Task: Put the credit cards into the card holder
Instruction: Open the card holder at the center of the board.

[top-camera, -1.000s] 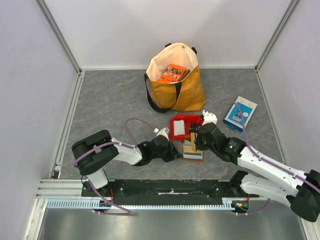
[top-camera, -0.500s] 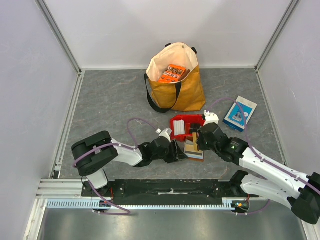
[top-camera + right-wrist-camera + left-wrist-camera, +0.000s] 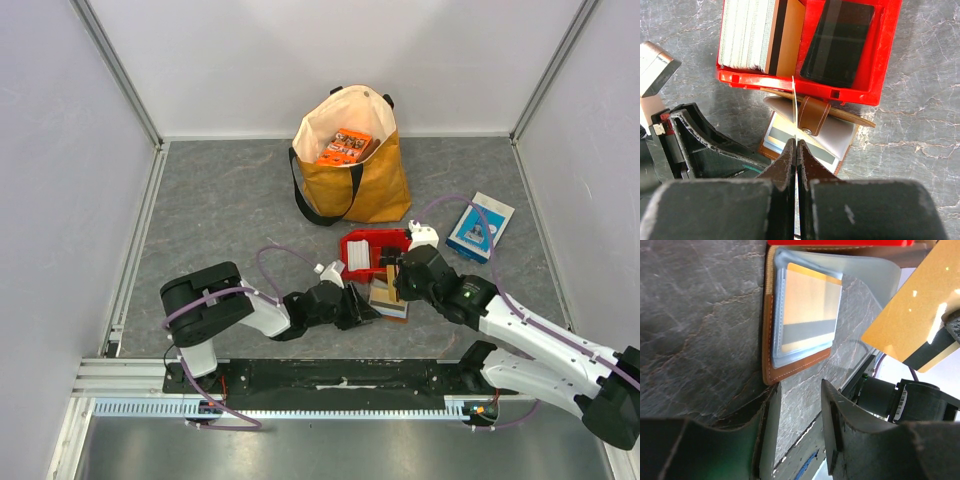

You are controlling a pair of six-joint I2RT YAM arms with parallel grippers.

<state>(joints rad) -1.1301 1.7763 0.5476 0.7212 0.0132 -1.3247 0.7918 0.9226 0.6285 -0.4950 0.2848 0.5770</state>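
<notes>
Two robot arms meet over a brown leather card holder [image 3: 387, 302] lying open on the grey table [image 3: 230, 210], touching the front of a red bin [image 3: 885, 50]; the right gripper [image 3: 796, 146] has its fingers pressed together on a thin tan card [image 3: 905, 325], held on edge just above the holder, apparently lined up to slide into a pocket; the left gripper [image 3: 796, 410] sits low on the table just beside the holder's near edge, its fingers apart and empty, seemingly placed to brace the holder while the card goes in; one orange-and-grey card [image 3: 807, 310] already shows inside the holder's clear pocket; the red bin holds a stack of cards [image 3: 747, 32] standing on edge and a dark card [image 3: 840, 40] beside them, so most of the task looks undone; a yellow tote bag [image 3: 370, 180] and a blue-and-white box [image 3: 480, 227] stand well apart.
</notes>
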